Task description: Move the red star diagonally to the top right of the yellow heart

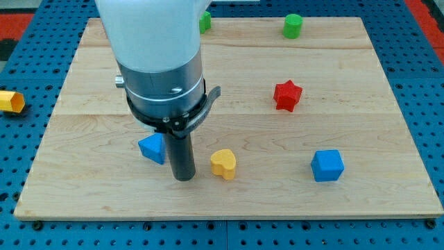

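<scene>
The red star point(287, 95) lies on the wooden board point(361, 194), right of centre. The yellow heart point(223, 163) lies lower, near the board's middle bottom; the star is up and to the right of it, well apart. My tip point(183, 177) rests on the board just left of the yellow heart, with a small gap between them. A blue triangular block point(152, 148) sits right beside the rod on its left. The arm's white and grey body hides the board above the rod.
A blue cube point(327, 165) sits at the lower right. A green cylinder point(293, 26) stands at the top right. A green block point(205, 21) is partly hidden by the arm at the top. A yellow block point(10, 101) lies off the board at the left.
</scene>
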